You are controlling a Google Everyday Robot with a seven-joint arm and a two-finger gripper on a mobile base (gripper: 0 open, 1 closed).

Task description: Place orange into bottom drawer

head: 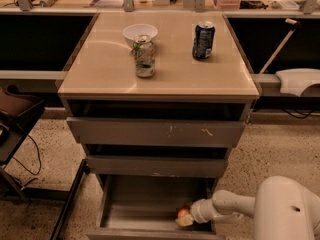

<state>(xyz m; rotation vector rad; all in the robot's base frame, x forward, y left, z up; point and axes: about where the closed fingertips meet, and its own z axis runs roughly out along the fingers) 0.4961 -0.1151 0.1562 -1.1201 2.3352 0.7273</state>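
Note:
The bottom drawer (135, 211) stands pulled open below the two scuffed drawers, its tray floor showing. The orange (183, 213) is a small round orange shape low in the drawer's front right corner. My gripper (184, 219) reaches in from the right on a white arm, right at the orange, with pale fingertips just under it. Whether the orange rests on the drawer floor or is held I cannot tell.
On the cabinet top stand a white bowl (140, 33), a green-and-silver can (144, 56) and a blue can (203, 40). A dark chair (15, 115) and black frame legs are at the left. The speckled floor (260, 149) lies around the cabinet.

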